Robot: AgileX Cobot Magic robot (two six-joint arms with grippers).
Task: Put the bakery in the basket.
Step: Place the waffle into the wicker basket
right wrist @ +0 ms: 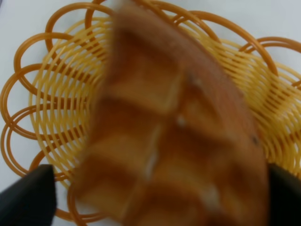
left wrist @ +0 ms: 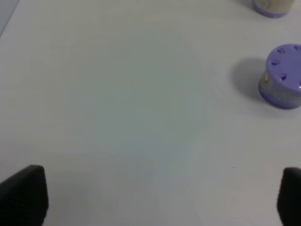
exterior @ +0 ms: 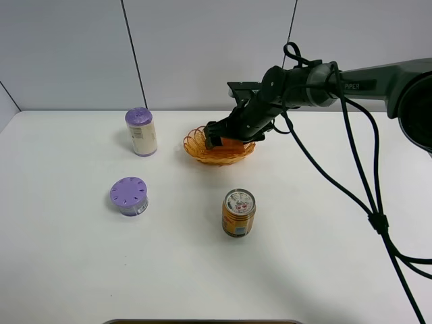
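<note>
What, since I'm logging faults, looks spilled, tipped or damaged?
Nothing stands out. The gold can, tall jar and purple tub stand upright; the waffle piece is at the right gripper, over the wicker basket.

1. Gold drink can with a pull-tab top, standing upright on the white table.
2. Short round purple tub with a slotted lid, off to the can's left, well apart from it.
3. Tall cream canister with a purple cap, upright, further back and left of the can, behind the tub.
</note>
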